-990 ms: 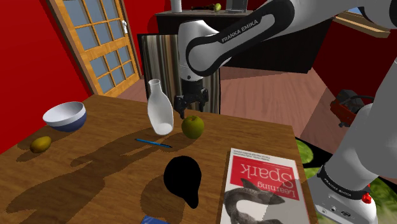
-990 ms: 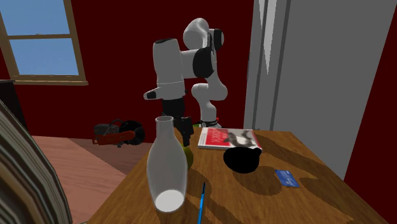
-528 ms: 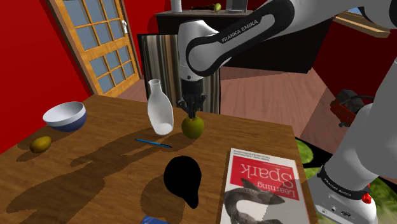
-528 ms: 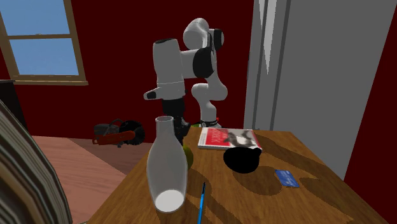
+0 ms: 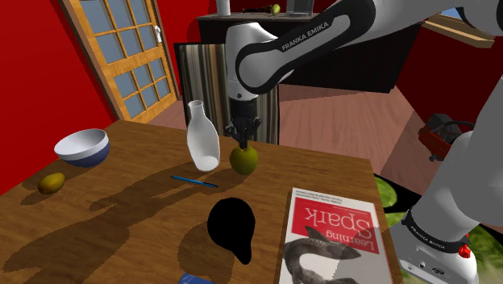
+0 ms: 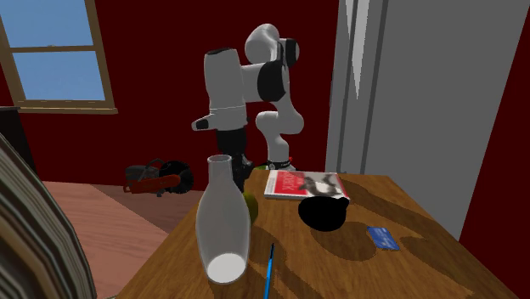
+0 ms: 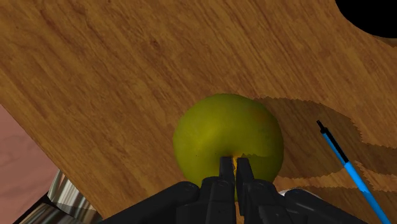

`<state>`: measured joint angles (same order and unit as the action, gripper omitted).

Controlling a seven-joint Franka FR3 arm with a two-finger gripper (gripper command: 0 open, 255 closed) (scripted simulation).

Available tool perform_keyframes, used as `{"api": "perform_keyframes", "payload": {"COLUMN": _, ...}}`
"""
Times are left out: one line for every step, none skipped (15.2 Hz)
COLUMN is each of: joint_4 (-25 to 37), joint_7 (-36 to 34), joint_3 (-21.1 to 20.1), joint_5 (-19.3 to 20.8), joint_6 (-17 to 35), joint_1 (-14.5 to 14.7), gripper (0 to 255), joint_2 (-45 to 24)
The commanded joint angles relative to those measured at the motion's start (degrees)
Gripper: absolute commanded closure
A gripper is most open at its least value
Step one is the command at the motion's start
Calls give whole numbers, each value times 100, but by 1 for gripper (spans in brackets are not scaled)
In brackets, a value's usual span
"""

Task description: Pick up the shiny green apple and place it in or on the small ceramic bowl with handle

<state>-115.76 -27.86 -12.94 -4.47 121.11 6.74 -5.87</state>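
Fingers (image 7: 225,173) pinched narrow at stem of green apple (image 7: 210,130). Firm, smooth, round, probably slippery there; surer hold likely across widest middle.

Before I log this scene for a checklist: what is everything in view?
apple: one, green, beside the vase
vase: one, white, table's far side
bowl: one, white and blue, shoulder view's left
small fruit: one, yellow, near that bowl
pen: one, blue, mid-table
handled bowl: one, black, beside the book
book: one, red, nearest the stand
card: one, blue, near handled bowl
table: one, wooden, under all
gripper: one, black, shut on the apple's top
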Motion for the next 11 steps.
{"api": "perform_keyframes", "payload": {"joint_4": 88, "joint_7": -4, "joint_3": 0, "joint_5": -5, "joint_6": -128, "joint_1": -3, "gripper": 255, "joint_2": 42}}
{"api": "perform_keyframes", "payload": {"joint_4": 133, "joint_7": -5, "joint_3": 1, "joint_5": -9, "joint_6": -201, "joint_1": -5, "gripper": 255, "joint_2": 71}}
{"api": "perform_keyframes", "payload": {"joint_4": 178, "joint_7": -7, "joint_3": 1, "joint_5": -13, "joint_6": -274, "joint_1": -6, "gripper": 255, "joint_2": 98}}
{"api": "perform_keyframes", "payload": {"joint_4": 225, "joint_7": -9, "joint_3": 1, "joint_5": -17, "joint_6": -346, "joint_1": -8, "gripper": 255, "joint_2": 125}}
{"api": "perform_keyframes", "payload": {"joint_4": 273, "joint_7": -11, "joint_3": 2, "joint_5": -20, "joint_6": -420, "joint_1": -10, "gripper": 255, "joint_2": 150}}
{"api": "perform_keyframes", "payload": {"joint_4": 322, "joint_7": -13, "joint_3": 2, "joint_5": -23, "joint_6": -493, "joint_1": -11, "gripper": 255, "joint_2": 175}}
{"api": "perform_keyframes", "payload": {"joint_4": 373, "joint_7": -16, "joint_3": 3, "joint_5": -26, "joint_6": -566, "joint_1": -13, "gripper": 255, "joint_2": 198}}
{"api": "perform_keyframes", "payload": {"joint_4": 425, "joint_7": -18, "joint_3": 4, "joint_5": -28, "joint_6": -639, "joint_1": -14, "gripper": 255, "joint_2": 220}}
{"api": "perform_keyframes", "payload": {"joint_4": 478, "joint_7": -21, "joint_3": 4, "joint_5": -31, "joint_6": -713, "joint_1": -16, "gripper": 255, "joint_2": 241}}
{"api": "perform_keyframes", "payload": {"joint_4": 532, "joint_7": -24, "joint_3": 5, "joint_5": -33, "joint_6": -787, "joint_1": -17, "gripper": 255, "joint_2": 260}}
{"api": "perform_keyframes", "payload": {"joint_4": 588, "joint_7": -27, "joint_3": 6, "joint_5": -35, "joint_6": -860, "joint_1": -18, "gripper": 255, "joint_2": 279}}
